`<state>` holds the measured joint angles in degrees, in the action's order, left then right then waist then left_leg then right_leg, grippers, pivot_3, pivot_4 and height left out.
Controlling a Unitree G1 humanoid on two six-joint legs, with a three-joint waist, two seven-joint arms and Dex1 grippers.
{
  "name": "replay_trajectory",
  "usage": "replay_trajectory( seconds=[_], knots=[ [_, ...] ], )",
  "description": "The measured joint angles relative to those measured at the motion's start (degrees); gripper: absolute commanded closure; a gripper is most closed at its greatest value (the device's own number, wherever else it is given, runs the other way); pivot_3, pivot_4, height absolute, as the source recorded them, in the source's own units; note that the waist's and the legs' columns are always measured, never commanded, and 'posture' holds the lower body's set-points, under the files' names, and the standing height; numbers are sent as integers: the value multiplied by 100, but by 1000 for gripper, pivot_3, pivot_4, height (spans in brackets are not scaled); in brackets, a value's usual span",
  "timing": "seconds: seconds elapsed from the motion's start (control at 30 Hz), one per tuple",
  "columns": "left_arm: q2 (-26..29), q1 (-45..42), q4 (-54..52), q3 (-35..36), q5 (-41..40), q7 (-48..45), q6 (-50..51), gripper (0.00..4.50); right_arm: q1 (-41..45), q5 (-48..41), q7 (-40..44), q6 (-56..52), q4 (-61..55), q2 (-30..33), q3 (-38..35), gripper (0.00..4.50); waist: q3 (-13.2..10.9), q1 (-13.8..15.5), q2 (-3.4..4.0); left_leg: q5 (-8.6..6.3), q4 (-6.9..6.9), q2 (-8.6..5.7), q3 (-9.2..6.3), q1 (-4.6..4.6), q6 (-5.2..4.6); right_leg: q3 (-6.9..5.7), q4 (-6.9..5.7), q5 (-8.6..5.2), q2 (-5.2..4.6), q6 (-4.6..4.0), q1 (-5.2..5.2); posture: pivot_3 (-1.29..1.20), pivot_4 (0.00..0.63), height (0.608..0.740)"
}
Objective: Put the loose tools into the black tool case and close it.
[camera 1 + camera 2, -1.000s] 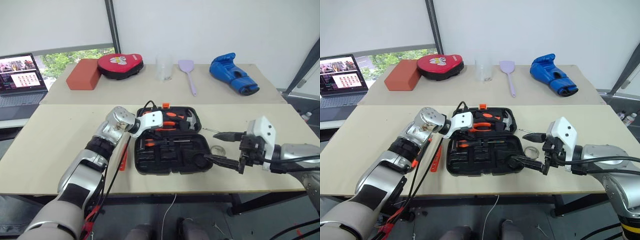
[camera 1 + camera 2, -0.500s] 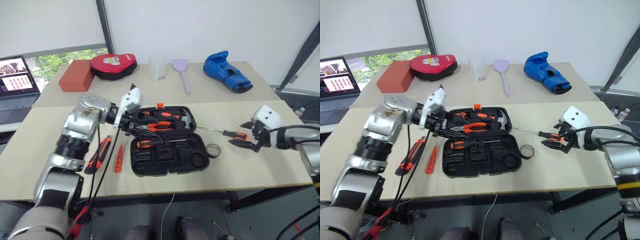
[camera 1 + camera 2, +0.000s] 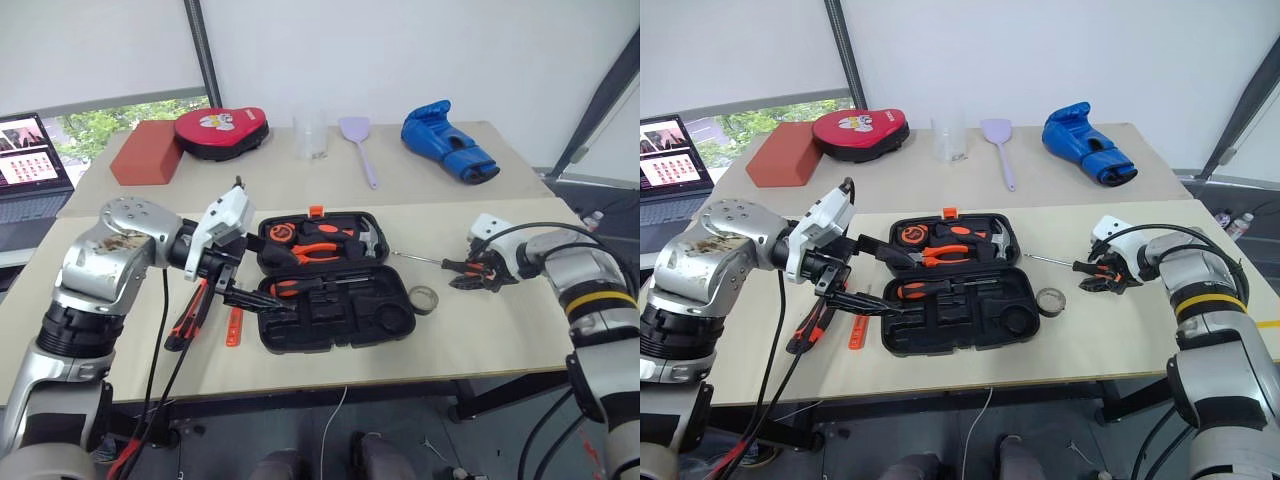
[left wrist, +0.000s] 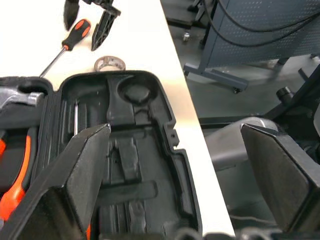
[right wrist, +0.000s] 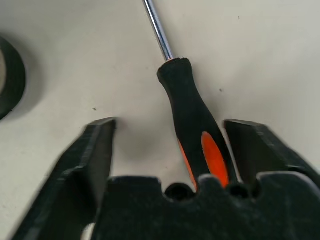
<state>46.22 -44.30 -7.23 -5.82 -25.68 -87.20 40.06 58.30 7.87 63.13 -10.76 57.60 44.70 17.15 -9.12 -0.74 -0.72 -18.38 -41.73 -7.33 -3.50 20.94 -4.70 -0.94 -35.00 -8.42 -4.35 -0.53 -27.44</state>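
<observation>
The black tool case [image 3: 340, 322] lies open mid-table, with orange-handled tools and one screwdriver [image 3: 285, 288] in its recesses. My left gripper [image 3: 898, 285] hovers open over the case's left edge, holding nothing. A second screwdriver [image 3: 452, 267] lies on the table right of the case. My right gripper [image 3: 472, 277] is open, its fingers [image 5: 95, 150] down on either side of the handle [image 5: 192, 120] with gaps showing. The grey tape roll [image 3: 424, 298] sits beside the case's right edge. The utility knife [image 3: 190, 315] and the orange tester pen [image 3: 233, 325] lie left of the case.
On the far table are a red brick-like block [image 3: 145, 152], a red oval pad [image 3: 222, 127], a clear cup [image 3: 310, 132], a purple spatula [image 3: 360, 145] and a blue boxing glove [image 3: 445, 140]. A laptop [image 3: 35, 150] stands at far left. The table's right edge is near my right arm.
My left gripper has opened and drawn back up and to the left. My right gripper has reached out to the loose screwdriver and straddles its handle, its fingers narrowing.
</observation>
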Motion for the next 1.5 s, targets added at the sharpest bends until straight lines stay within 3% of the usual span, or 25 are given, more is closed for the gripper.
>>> replay_trajectory(
  seconds=[0.2, 0.43, 0.6, 0.77, 0.93, 1.07, 1.5],
  knots=[
    [206, -1, 18, 1, -57, 33, -80, 0, 128, -21, 219, 19, 327, -38, -277, 3698, 0, -16, 2, 1, 4, 1, 0, -3, 3, 0, 0, 0, 1, -2, 0, 0, 150, 740],
    [687, 247, 130, 100, -112, -9, -172, 0, 351, -380, 483, -387, 28, 115, -902, 3723, -20, -23, 33, 1, 6, -1, 2, 3, 4, 4, -2, 0, 0, -3, -15, 0, 150, 740],
    [927, 528, 28, 138, -163, -192, -300, 0, -41, -1374, 1258, -1416, -3206, -171, -1089, 3723, -18, -51, 31, 0, 6, 8, 0, 25, 16, -4, -20, 8, 8, -26, -58, 0, 150, 740],
    [978, 704, 0, 58, -91, -225, -623, 0, -856, -1209, 1146, -1325, -4712, -571, -325, 3723, -19, 79, 30, -1, -5, -6, 1, 29, 15, -2, -22, 11, 0, -20, -58, 0, 150, 740],
    [971, 703, -1, 7, -91, -166, -706, 0, -957, -479, 783, -470, -4867, -649, 336, 3723, -19, 121, 30, 0, -6, -13, 1, 30, 15, -7, -23, 13, -2, -17, -64, 0, 150, 740],
    [971, 703, 4, 8, -91, -113, -728, 0, -958, -310, 929, -157, -4791, -469, 455, 3723, -19, 75, 30, 0, -4, -9, 1, 30, 15, -9, -20, 12, 2, -18, -64, 0, 150, 740],
    [919, 687, 186, 5, -85, 96, -743, 0, -973, 30, 885, 180, -4457, -812, 720, 3723, -19, 5, 30, 1, -4, -6, 1, 29, 16, -8, -22, 13, 4, -22, -65, 0, 150, 740]
  ],
)
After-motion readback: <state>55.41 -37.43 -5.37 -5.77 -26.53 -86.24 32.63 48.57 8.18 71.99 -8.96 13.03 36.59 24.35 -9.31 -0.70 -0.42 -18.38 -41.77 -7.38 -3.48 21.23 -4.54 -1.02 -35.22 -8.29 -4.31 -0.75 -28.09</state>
